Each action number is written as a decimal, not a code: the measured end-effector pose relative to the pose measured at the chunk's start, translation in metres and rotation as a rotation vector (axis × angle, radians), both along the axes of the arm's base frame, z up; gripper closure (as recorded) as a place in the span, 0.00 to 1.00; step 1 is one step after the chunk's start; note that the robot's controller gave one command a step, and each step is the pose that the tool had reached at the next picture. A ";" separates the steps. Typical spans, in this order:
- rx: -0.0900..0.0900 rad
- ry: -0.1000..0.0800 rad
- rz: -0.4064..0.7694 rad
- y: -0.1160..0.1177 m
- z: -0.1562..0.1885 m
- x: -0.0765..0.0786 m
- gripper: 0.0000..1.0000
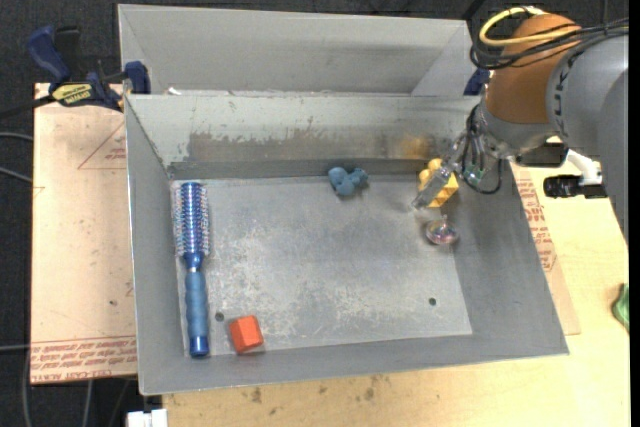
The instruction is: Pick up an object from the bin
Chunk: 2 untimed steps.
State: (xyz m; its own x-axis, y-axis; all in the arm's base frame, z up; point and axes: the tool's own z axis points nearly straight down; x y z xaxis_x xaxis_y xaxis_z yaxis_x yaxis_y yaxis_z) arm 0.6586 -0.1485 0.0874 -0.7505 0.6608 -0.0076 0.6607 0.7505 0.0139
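My gripper (437,189) hangs at the bin's right side, near the back wall. It is shut on a small yellow thing (441,178) held between its fingers, above the bin floor. Just below it on the floor lies a small round pinkish, see-through thing (440,235). A small blue lumpy thing (348,181) rests to the left, against the foot of the back wall.
A blue hairbrush (193,260) lies lengthwise along the left wall, bristle head toward the back. A small orange block (245,334) sits beside its handle at the front left. The arm with its orange cover and cables comes in over the right rim.
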 end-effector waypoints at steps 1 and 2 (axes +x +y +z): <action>0.002 -0.012 -0.016 0.002 -0.006 0.000 0.00; -0.003 0.010 -0.024 -0.004 -0.016 -0.008 1.00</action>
State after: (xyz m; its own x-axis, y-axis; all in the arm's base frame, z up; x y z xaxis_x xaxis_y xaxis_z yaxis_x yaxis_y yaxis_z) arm 0.6508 -0.1520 0.0712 -0.7346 0.6785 -0.0026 0.6785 0.7346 0.0050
